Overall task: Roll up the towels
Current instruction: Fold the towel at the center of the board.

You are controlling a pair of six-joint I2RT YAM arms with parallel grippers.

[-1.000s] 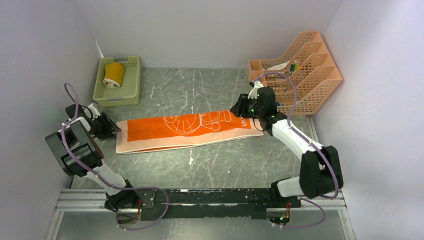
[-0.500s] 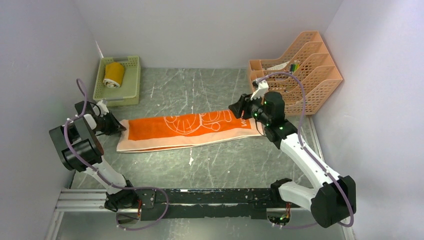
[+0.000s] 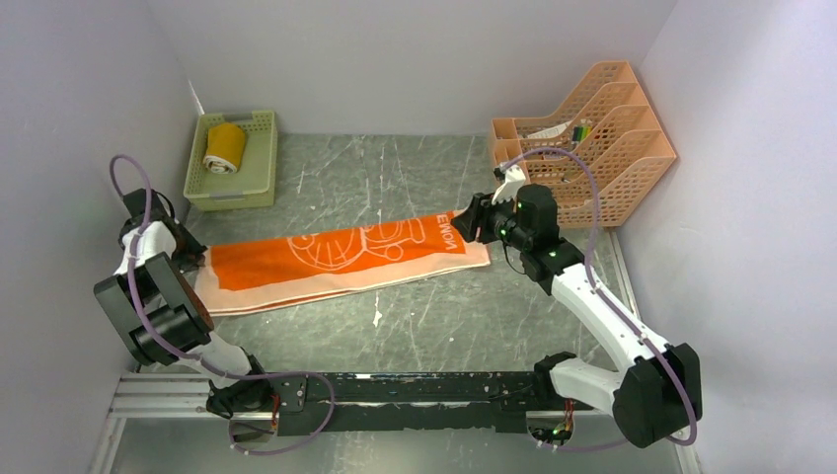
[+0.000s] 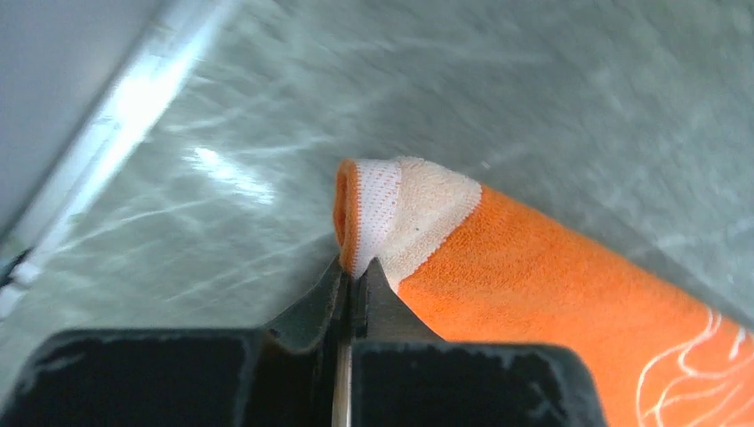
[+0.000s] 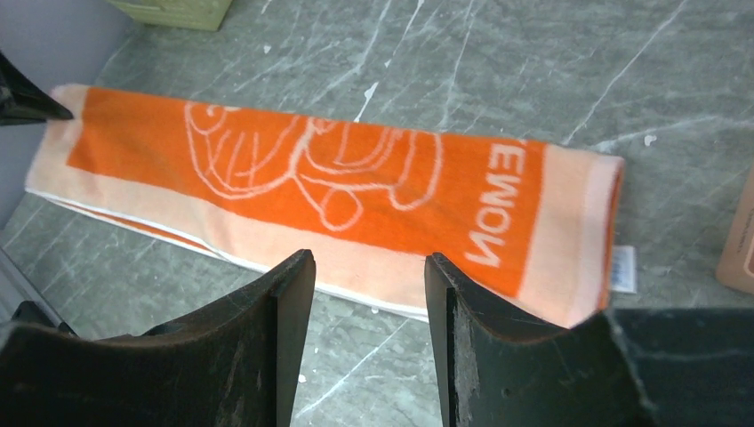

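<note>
top external: fixed, high behind the arm bases, looks down and forward over the grey marbled table (image 3: 415,326) to the back wall. Widest view, shows the whole workspace.
left wrist: rides the left arm, low and very near the table. Looks past the left gripper (image 4: 354,271) at one end corner of the bright-orange printed cloth towel (image 4: 551,302); side wall at frame left.
right wrist: rides the right arm, higher up, tilted down past the right gripper (image 5: 369,267), facing along the towel toward the left side.
overlap top/right wrist: nearly the whole towel, plus a corner of the green plastic mesh basket (image 3: 237,188).
overlap left/right wrist: towel's left end only.
</note>
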